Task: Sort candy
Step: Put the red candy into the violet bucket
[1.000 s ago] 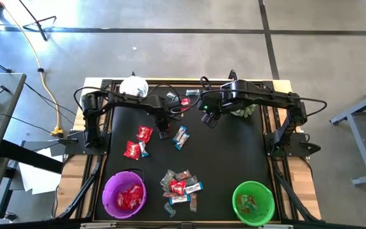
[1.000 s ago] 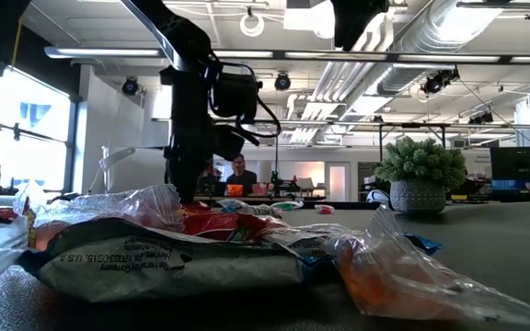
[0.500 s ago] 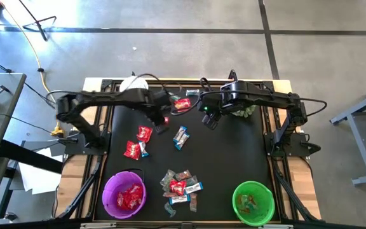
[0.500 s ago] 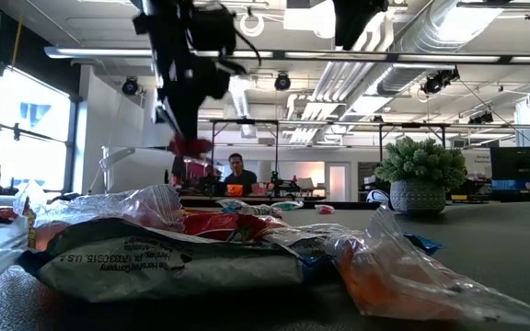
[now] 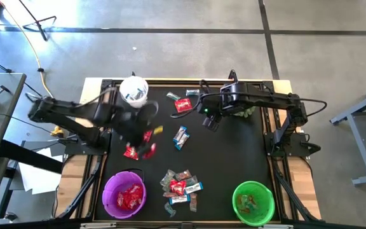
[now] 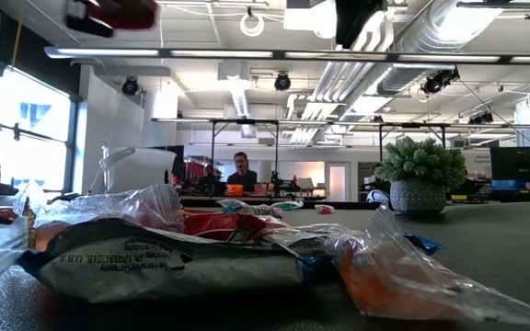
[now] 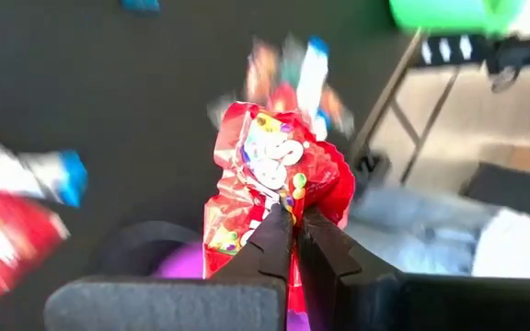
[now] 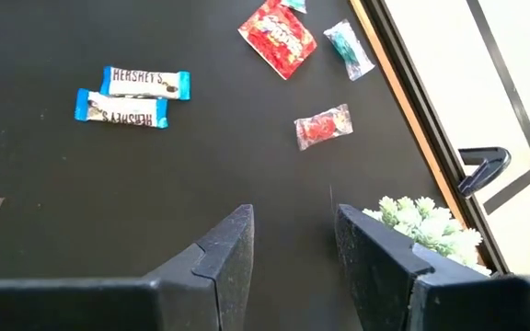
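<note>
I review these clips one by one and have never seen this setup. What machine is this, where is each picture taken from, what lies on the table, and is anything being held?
Two dark robot arms work at a black table. One picture looks straight down on it, one looks level across the tabletop, and one comes from each arm's wrist. Loose candy lies scattered on the table, with a purple bowl of red packets and a green bowl at the near edge. A white cup and a small spiky plant stand at the far edge. The left gripper is shut on a red candy packet, carried above the table. The right gripper is open and empty, over bare table beside the plant.
</note>
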Motion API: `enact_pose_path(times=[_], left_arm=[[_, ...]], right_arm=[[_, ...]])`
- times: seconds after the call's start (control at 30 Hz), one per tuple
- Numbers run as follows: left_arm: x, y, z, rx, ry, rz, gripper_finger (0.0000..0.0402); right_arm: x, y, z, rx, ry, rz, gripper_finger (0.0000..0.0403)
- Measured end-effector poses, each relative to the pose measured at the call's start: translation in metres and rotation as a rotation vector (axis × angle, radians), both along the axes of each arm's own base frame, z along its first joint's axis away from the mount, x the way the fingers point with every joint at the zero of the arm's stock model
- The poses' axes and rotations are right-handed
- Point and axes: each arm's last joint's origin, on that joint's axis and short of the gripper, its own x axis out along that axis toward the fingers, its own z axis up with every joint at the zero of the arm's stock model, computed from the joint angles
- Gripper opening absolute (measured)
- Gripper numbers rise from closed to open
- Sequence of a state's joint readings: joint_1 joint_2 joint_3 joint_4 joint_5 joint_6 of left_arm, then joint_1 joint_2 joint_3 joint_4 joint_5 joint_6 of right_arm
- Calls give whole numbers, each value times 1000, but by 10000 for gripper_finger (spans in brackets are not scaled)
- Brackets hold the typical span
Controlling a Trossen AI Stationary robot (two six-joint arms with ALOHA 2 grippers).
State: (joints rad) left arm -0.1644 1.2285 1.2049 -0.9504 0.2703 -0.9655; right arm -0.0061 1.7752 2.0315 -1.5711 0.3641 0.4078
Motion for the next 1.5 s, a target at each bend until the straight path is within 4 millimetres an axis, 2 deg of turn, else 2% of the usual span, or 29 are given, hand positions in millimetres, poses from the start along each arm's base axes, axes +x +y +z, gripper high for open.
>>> enact_pose_path(times=[0.23, 0.37, 0.5, 0.73, 1.0, 1.1, 1.2, 1.33, 1.5], left_arm=[[-28, -76, -5, -187, 255, -5, 0], [-43, -104, -10, -195, 345, 74, 0], [-50, -121, -17, -128, 332, 158, 0], [-47, -138, -30, -69, 328, 166, 23], [-37, -154, -50, 24, 322, -4, 69], [-30, -154, -56, 13, 355, -36, 81], [-22, -155, -54, -40, 325, -40, 88], [-16, -152, -41, -74, 169, -4, 90], [-14, -137, -26, -52, 39, 80, 90]], right_arm=[[0, 11, 0, -4, 8, 55, 151], [0, 17, 0, -4, 9, 75, 151], [0, 23, 0, -5, 8, 93, 151], [0, 33, 0, -4, 8, 125, 151], [-2, 48, 0, -2, 4, 161, 151], [-2, 53, 0, -1, 3, 173, 151], [-3, 57, 0, 1, 0, 180, 151], [-4, 61, 0, 2, -1, 190, 151], [-4, 61, 0, 2, -1, 191, 151]])
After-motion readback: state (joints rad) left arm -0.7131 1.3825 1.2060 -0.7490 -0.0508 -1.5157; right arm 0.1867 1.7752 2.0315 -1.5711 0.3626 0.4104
